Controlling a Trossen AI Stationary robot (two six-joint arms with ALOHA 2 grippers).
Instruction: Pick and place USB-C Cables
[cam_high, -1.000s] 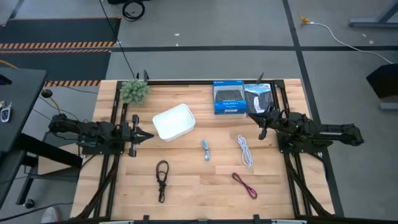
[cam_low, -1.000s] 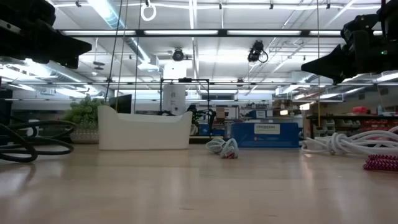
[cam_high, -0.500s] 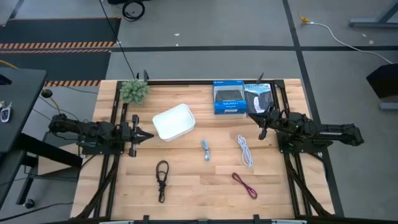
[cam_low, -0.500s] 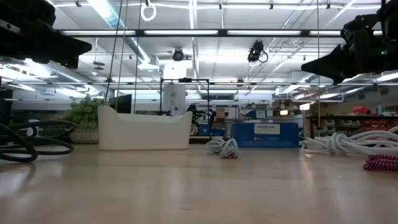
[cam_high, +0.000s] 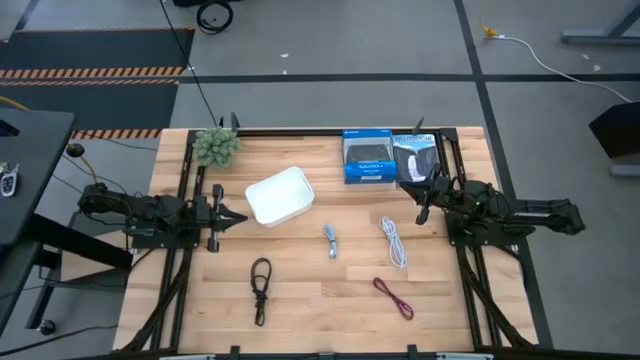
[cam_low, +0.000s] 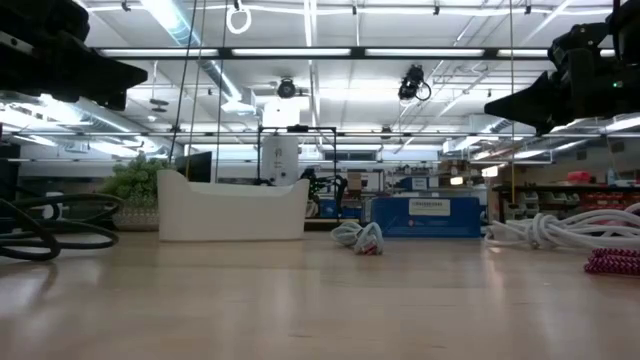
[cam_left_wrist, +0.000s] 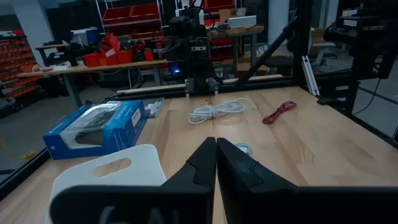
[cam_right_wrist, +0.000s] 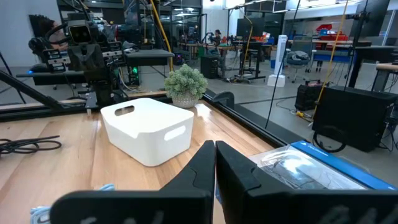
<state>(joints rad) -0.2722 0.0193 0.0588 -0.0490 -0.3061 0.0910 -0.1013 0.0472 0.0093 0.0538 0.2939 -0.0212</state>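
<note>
Four cables lie flat on the wooden table: the black cable (cam_high: 260, 288) near the front left, the grey-blue cable (cam_high: 330, 241) in the middle, the white cable (cam_high: 393, 241) to its right and the dark red cable (cam_high: 394, 297) at the front right. My left gripper (cam_high: 243, 218) hovers shut at the table's left side, beside the white bin (cam_high: 279, 195). My right gripper (cam_high: 420, 212) hovers shut at the right, just beyond the white cable's far end. In the left wrist view the white cable (cam_left_wrist: 217, 111) and red cable (cam_left_wrist: 278, 112) show ahead of the shut fingers (cam_left_wrist: 215, 144).
A white bin with handle slots stands left of centre (cam_right_wrist: 148, 129). Two blue-and-black retail boxes (cam_high: 366, 157) (cam_high: 418, 158) lie at the far edge, one just beyond my right gripper. A small green plant (cam_high: 216, 146) sits at the far left corner. Black frame rails run along both table sides.
</note>
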